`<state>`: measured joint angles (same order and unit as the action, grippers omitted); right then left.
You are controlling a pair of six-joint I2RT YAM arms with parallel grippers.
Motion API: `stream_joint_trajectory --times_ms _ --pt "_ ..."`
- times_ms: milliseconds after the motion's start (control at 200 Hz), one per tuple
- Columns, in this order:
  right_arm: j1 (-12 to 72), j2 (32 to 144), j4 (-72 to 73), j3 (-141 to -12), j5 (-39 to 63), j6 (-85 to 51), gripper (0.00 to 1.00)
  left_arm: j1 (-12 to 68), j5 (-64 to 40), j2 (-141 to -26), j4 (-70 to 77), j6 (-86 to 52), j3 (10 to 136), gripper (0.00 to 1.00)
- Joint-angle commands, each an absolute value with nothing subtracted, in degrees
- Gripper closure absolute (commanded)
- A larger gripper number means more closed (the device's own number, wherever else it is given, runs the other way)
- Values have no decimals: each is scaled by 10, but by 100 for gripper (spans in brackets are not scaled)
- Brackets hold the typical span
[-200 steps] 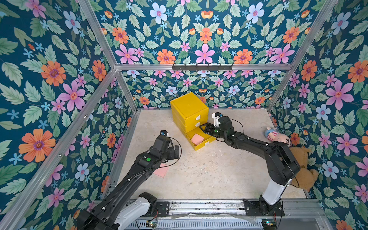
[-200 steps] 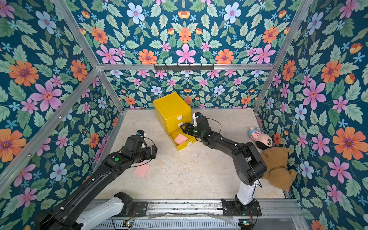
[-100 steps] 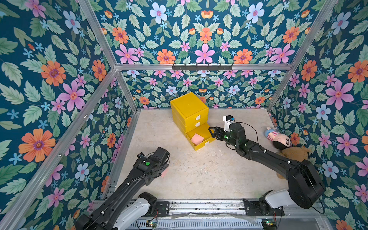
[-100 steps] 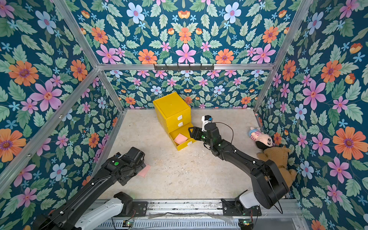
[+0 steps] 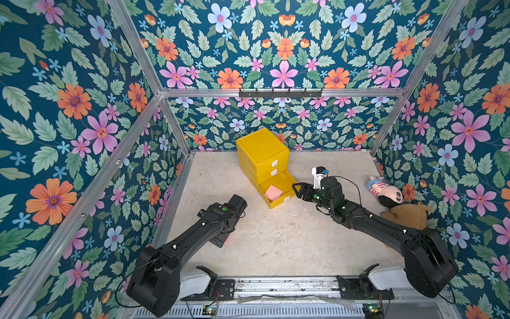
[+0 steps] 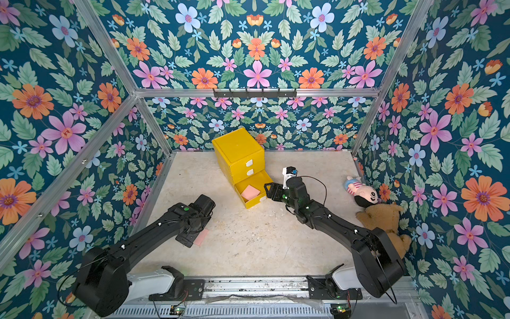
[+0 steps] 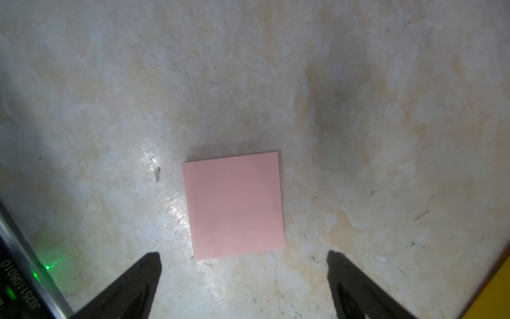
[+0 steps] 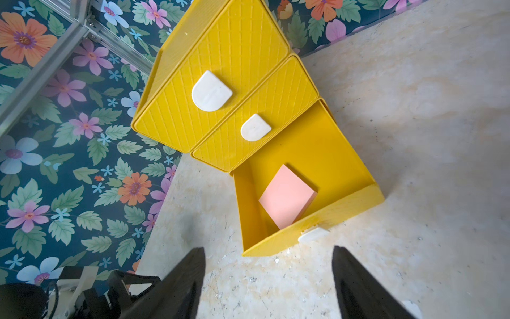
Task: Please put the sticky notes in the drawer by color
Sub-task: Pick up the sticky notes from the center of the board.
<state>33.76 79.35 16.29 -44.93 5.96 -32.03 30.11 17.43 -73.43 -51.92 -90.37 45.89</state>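
Observation:
The yellow drawer (image 5: 262,154) (image 6: 238,153) (image 8: 220,82) stands near the back wall, with only its bottom drawer pulled out. One pink sticky note (image 5: 273,192) (image 6: 250,192) (image 8: 287,197) lies inside that bottom drawer. A second pink sticky note (image 7: 234,205) (image 6: 201,237) lies flat on the table at the front left. My left gripper (image 7: 242,255) hangs open just above it, apart from it, fingers wider than the pad. My right gripper (image 8: 269,249) (image 5: 298,190) is open and empty, just off the open drawer's front corner. I see no sticky notes of other colours.
A striped doll (image 5: 386,192) and a brown teddy bear (image 5: 405,215) lie against the right wall. Floral walls with aluminium posts close in the table on three sides. A black hook rail (image 5: 280,94) hangs on the back wall.
My right gripper has drawn back from over the open drawer to the right and opened a little wider. My left arm has dropped down over the pink note at the front left.

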Motion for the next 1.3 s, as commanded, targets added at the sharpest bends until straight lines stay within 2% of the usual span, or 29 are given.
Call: stream_joint_trajectory --times_ms 0,315,550,770,1295 --pt "336 788 169 -443 48 -316 23 301 200 -758 -543 -929 465 0" --pt "334 778 155 -443 40 -309 22 291 184 -790 -463 -892 426 0" --pt "334 770 155 -439 41 -304 14 274 168 -829 -428 -868 417 0" --pt "334 766 152 -436 39 -307 13 265 150 -857 -409 -852 412 1" --pt "334 755 149 -432 42 -309 13 264 143 -820 -423 -861 393 25"
